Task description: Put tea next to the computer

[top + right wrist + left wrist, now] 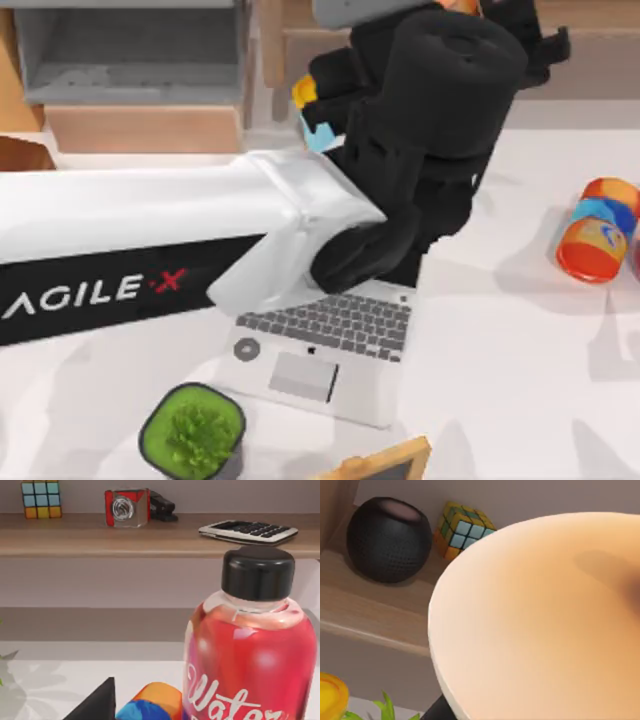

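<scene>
The tea (545,630) sits right up against the left wrist camera, a broad milky-tan curve in front of a wooden shelf (380,615). Its place over the table (500,380) cannot be fixed. Whether the left gripper is clamped on it I cannot tell.

The left arm (150,230) reaches from the table's left edge, its black wrist above the screen of the computer (330,350), which stands open near the middle of the table. A good placement, I judge, means keeping the cup upright, lowering it onto bare table just beside the laptop's right side, and letting go only once the base rests flat.

A blue cup with a yellow lid (312,115) stands behind the arm, contents hidden. An orange-red can (597,230) lies tipped at the right edge. A water bottle (250,645) holds red liquid under a black cap. The right arm idles low by that bottle.
</scene>
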### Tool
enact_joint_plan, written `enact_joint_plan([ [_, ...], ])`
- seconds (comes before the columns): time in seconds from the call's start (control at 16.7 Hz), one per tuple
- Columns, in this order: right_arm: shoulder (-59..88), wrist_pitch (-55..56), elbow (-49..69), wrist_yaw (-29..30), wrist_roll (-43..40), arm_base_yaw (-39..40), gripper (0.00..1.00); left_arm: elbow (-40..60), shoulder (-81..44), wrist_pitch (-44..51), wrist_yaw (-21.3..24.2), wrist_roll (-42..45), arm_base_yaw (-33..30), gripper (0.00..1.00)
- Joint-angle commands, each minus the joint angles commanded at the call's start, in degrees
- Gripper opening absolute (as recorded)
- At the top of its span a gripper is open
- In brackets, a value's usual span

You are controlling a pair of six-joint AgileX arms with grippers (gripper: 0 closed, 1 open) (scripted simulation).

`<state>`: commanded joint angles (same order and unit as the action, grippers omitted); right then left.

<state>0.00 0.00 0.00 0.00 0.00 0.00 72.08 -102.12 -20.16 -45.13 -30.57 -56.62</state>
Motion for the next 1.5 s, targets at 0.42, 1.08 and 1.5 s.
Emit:
enact_joint_plan([
  [0.42, 0.0, 0.0, 0.0, 0.0, 0.0, 0.0, 1.0, 9.61, -15.69, 15.88, -16.77, -6.85, -14.61, 0.0],
  [1.08, 0.0, 0.0, 0.0, 0.0, 0.0, 0.0, 1.0, 10.23, -20.24, 20.57, -21.28, -7.98, -17.18, 0.0],
  [1.5, 0.0, 0.0, 0.0, 0.0, 0.0, 0.0, 1.0, 11.01, -20.13, 18.16, -21.85, -8.05, -17.4, 0.0],
])
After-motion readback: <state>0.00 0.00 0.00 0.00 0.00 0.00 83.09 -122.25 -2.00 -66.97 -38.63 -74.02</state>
